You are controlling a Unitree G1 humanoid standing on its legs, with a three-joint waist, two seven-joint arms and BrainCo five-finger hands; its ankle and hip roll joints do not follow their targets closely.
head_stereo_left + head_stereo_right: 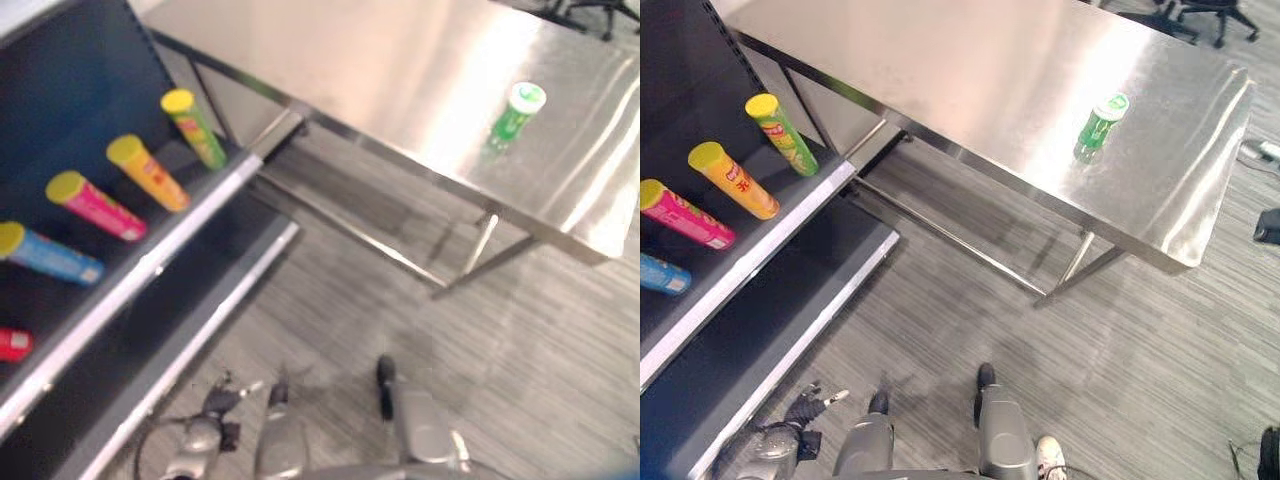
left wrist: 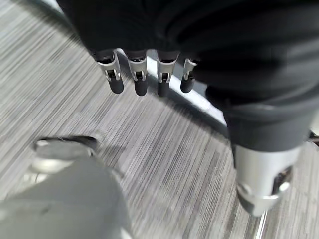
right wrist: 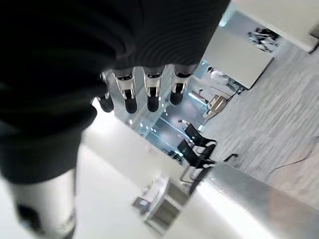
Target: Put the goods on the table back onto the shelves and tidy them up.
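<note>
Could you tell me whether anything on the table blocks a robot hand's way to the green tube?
Nothing visible does: the green tube stands alone on the steel table, with bare surface all around it.

left hand (image 2: 149, 74) | right hand (image 3: 139, 89) | dark ribbed covers | silver fingers, dark tips

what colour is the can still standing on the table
Green, with a white and green lid: the can stands upright on the steel table, clearest in the right eye view.

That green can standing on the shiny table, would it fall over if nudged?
Probably: the green can stands upright, tall and narrow. Once down, its round body would likely roll. The polished steel table may let it slide too.
</note>
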